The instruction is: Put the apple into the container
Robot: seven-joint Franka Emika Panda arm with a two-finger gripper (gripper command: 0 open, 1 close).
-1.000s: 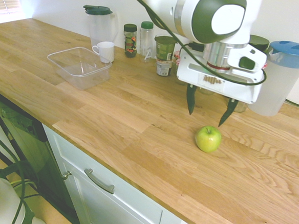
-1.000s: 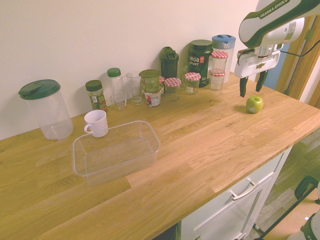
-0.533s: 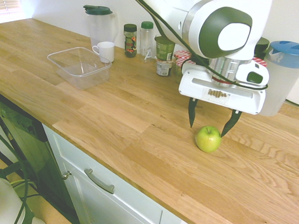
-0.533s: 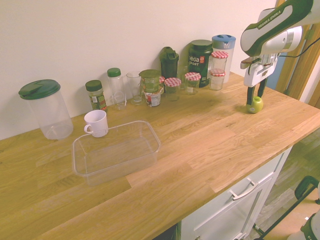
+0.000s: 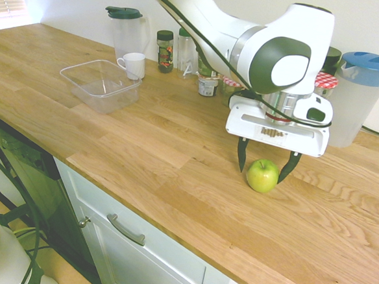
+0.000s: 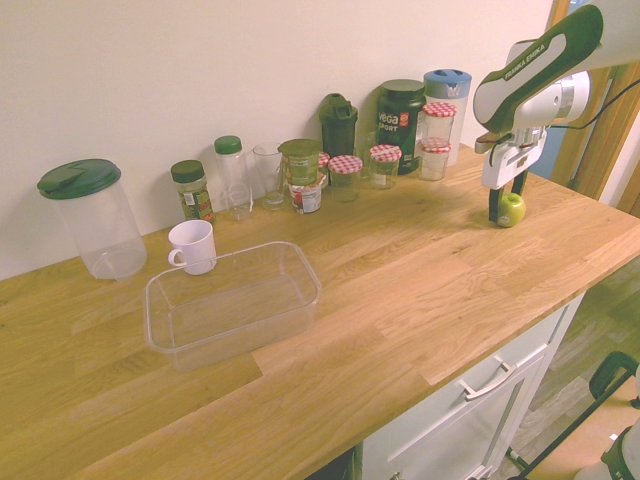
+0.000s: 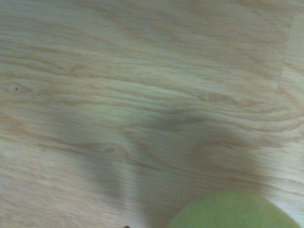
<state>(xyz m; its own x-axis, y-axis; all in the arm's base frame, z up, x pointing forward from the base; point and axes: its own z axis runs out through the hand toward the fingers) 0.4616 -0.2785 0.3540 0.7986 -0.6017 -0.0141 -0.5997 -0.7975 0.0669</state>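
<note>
The yellow-green apple [image 5: 262, 175] [image 6: 511, 208] rests on the wooden counter, far from the container. My gripper [image 5: 264, 167] [image 6: 504, 206] is open, lowered around the apple with one dark finger on each side, not closed on it. In the wrist view the apple [image 7: 235, 211] shows as a blurred green dome at the bottom edge. The container [image 5: 101, 84] [image 6: 233, 303], a clear lidless plastic tub, stands empty at the other end of the counter.
A white mug [image 5: 132, 64] stands beside the tub. Along the wall are a green-lidded pitcher [image 5: 126, 30], spice bottles, jars with red-checked lids [image 6: 383, 164], a black tub and a blue-lidded pitcher [image 5: 358, 95]. The counter's front edge [image 5: 140, 200] runs above white cabinets.
The gripper has come down from above the apple until its open fingers straddle it. The apple has stayed where it was.
</note>
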